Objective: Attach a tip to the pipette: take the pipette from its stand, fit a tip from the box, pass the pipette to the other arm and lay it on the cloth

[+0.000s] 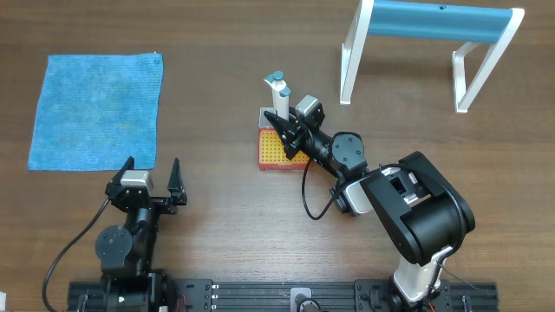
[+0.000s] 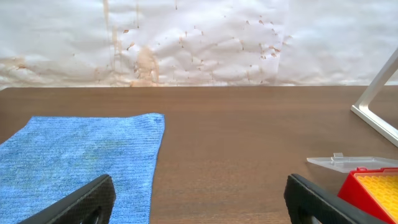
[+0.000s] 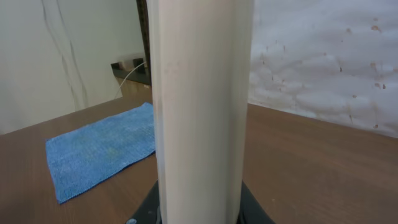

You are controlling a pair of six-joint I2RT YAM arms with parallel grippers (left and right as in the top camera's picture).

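The blue cloth [image 1: 95, 111] lies just ahead of the left claw [image 1: 153, 166]. That claw's fingers are wide apart, with nothing between them. The right claw [image 1: 284, 124] is clamped on the white pipette [image 1: 279, 94]. The red and yellow tip box [image 1: 274, 152] sits right by it. The stand [image 1: 434, 19] is far off to that claw's right.

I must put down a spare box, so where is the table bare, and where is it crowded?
The table is bare between the cloth and the tip box, ahead of the left hand. Crowded: around the tip box, where the right hand holds the pipette.
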